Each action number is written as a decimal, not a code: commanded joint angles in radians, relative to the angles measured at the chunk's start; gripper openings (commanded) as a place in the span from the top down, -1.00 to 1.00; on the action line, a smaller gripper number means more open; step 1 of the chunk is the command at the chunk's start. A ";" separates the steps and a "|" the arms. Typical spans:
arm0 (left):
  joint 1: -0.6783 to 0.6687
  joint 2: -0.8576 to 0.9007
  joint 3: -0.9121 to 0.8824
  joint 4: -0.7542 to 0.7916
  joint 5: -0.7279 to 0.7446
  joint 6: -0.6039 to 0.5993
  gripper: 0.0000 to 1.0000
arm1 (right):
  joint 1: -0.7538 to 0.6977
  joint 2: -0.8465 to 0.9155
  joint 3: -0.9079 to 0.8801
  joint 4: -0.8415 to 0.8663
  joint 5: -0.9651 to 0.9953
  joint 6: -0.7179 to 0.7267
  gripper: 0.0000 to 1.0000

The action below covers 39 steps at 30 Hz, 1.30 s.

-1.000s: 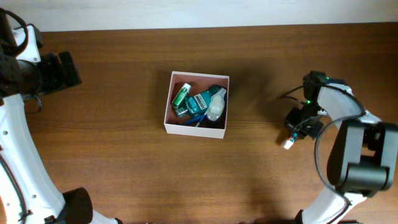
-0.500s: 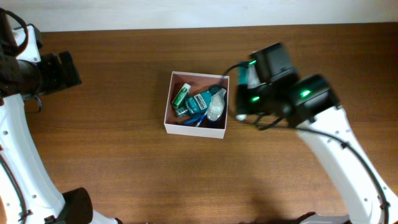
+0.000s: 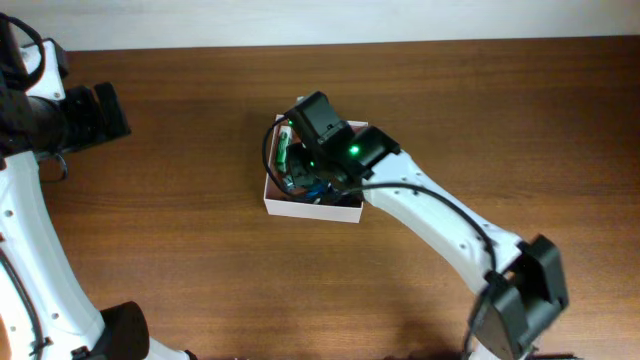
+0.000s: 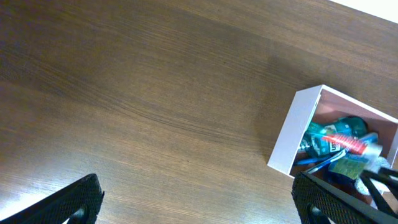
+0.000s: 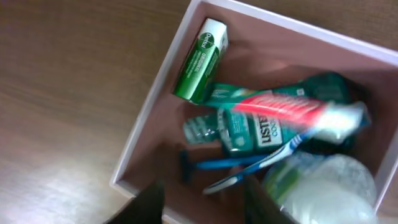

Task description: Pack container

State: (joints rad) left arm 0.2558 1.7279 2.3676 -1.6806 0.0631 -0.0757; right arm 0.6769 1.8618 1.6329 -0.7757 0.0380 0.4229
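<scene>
The container (image 3: pixel 310 211) is a square white box with a pinkish-brown inside, at mid-table. It also shows in the left wrist view (image 4: pixel 297 134) and the right wrist view (image 5: pixel 148 127). In it lie a green-white packet (image 5: pixel 200 60), a green mouthwash bottle (image 5: pixel 249 132), a blue toothbrush (image 5: pixel 261 168), a blue razor (image 5: pixel 186 167) and a clear plastic item (image 5: pixel 336 186); a red-and-white toothpaste tube is falling in. My right gripper (image 5: pixel 205 202) hangs open over the box's front part, holding nothing; overhead it (image 3: pixel 305 160) covers the box. My left gripper (image 4: pixel 199 211) is wide open, far left.
Brown wooden table (image 3: pixel 200 270) all round the box. My left arm (image 3: pixel 70 115) stays at the far left edge. The right arm (image 3: pixel 440 220) stretches from the lower right across to the box.
My right arm has swung from the right side of the table to over the box. The toothpaste tube is now falling into the box, above the bottle. The left arm has not moved.
</scene>
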 commanded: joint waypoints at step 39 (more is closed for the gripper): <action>0.004 0.000 0.010 0.000 0.000 -0.013 -0.99 | -0.230 -0.591 0.371 -0.504 0.361 -0.153 -0.97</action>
State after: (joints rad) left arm 0.2558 1.7279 2.3676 -1.6810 0.0631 -0.0757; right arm 0.5026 1.3346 1.9972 -1.2667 0.3851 0.2985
